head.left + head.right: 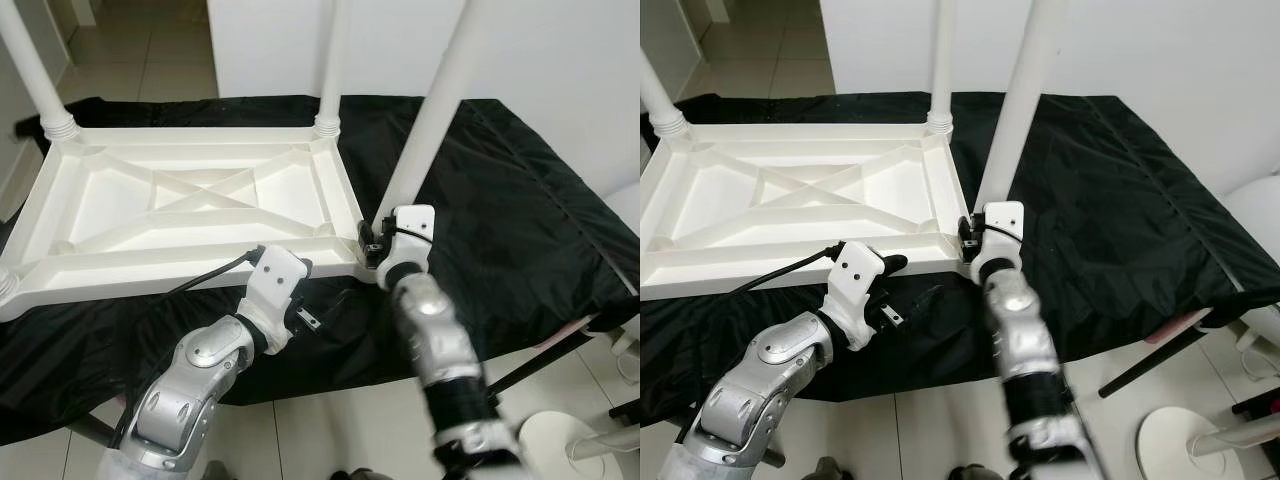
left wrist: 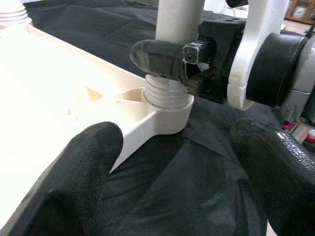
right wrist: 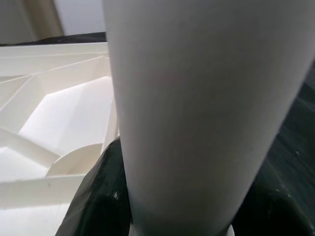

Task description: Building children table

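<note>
A white plastic table top (image 1: 190, 205) lies upside down on a black cloth (image 1: 500, 220). White legs stand in its far-left socket (image 1: 60, 125) and far-right socket (image 1: 328, 125). A third leg (image 1: 430, 110) rises tilted from the near-right corner, its threaded base (image 2: 167, 96) sitting in the socket. My right gripper (image 1: 372, 240) is shut on this leg just above the threads, one black finger (image 2: 157, 59) wrapped round it. My left gripper (image 1: 300, 295) hovers open over the cloth at the top's near edge, a short way from that corner, with nothing between its fingers (image 2: 74, 167).
The cloth-covered surface ends close in front of me, with tiled floor below. A round white base (image 1: 560, 440) and a dark rod (image 1: 530, 365) stand on the floor at the lower right. A white wall (image 1: 560, 60) rises behind the table.
</note>
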{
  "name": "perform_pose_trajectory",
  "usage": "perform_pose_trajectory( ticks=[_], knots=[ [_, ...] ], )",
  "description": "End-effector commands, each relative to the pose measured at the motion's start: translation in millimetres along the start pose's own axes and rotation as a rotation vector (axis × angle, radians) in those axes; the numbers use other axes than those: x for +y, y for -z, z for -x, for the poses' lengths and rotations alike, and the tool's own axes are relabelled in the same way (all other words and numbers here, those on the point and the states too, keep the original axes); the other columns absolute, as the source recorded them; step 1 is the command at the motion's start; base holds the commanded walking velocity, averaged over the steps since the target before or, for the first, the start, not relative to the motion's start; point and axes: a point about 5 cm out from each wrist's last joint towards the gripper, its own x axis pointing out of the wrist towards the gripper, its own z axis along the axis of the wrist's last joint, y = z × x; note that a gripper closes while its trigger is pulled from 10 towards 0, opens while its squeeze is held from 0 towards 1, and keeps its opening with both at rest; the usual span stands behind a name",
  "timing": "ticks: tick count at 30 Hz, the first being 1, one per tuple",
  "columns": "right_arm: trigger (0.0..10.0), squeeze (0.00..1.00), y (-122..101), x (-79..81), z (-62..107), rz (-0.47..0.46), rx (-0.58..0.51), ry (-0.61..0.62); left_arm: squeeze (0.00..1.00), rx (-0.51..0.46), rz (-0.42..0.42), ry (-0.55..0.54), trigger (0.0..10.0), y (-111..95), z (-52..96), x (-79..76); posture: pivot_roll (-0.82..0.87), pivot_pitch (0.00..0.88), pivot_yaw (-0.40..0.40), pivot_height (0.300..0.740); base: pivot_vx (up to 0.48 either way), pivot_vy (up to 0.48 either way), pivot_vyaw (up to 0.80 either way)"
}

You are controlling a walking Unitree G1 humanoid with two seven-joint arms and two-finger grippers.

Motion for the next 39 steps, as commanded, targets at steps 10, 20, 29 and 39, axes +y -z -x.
perform_pose_trajectory(
  ticks=[10,20,29,39],
  knots=[
    [10.0,1.0,5,-3.6,9.8,-0.016,0.037,0.04,0.0,0.002,0.009,-0.005,10.0,-1,1.2,-3.1,0.0,0.102,-0.054,0.74,0.0,0.0,0.0],
    [10.0,0.26,1,-28.9,4.7,0.035,0.006,-0.143,0.0,0.0,0.012,-0.003,10.0,-1,1.2,-5.6,0.0,0.108,-0.054,0.74,0.0,0.0,0.0],
    [10.0,0.0,-4,-36.7,-5.9,0.111,0.018,-0.446,0.0,0.0,0.01,-0.005,10.0,-2,0.1,-2.6,-0.01,0.101,-0.05,0.74,0.0,0.0,0.0],
    [10.0,0.0,-9,-20.6,-17.4,0.197,-0.002,-0.735,0.0,-0.007,-0.001,-0.005,10.0,-4,-1.3,-1.1,0.0,0.093,-0.05,0.74,0.0,0.0,0.0]
  ],
)
